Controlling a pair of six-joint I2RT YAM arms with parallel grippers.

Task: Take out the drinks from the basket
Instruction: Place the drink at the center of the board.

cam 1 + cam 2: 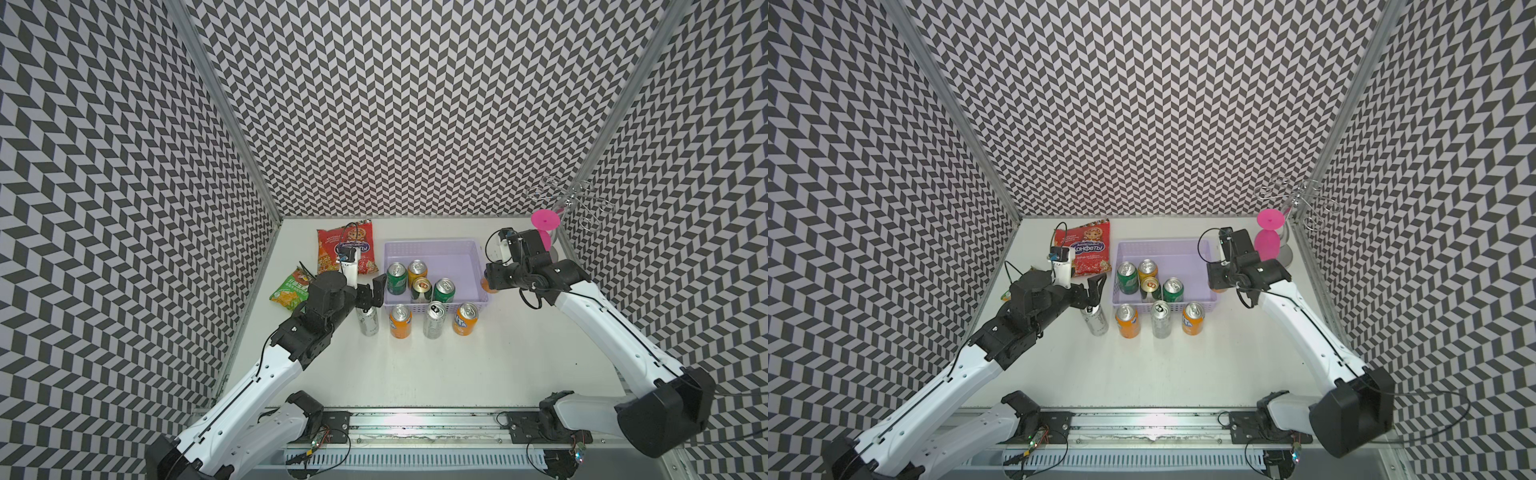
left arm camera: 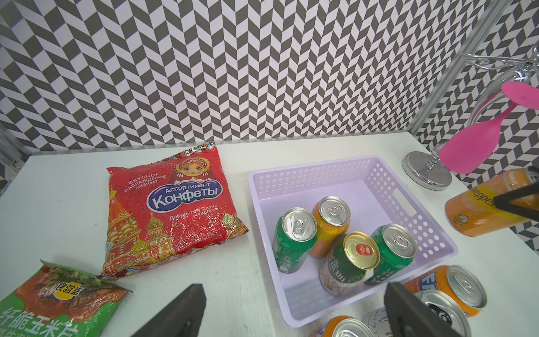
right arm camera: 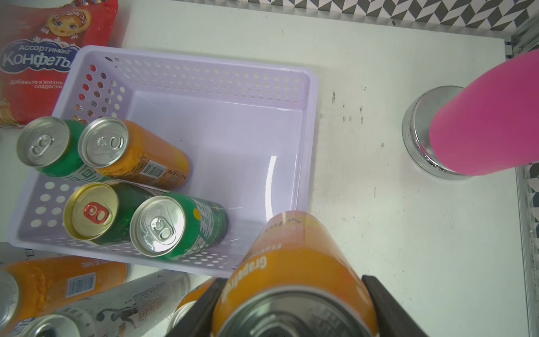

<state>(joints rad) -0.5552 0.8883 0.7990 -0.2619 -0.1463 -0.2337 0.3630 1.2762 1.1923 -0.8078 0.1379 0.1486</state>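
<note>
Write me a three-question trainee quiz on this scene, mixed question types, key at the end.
1. How many cans stand inside the basket?
2. True or false: the left claw is shut on a green can.
3. What does the right claw hold? A) a slim silver can B) an orange can C) the pink goblet

Key: 1) four; 2) false, it is open and holds nothing; 3) B.
</note>
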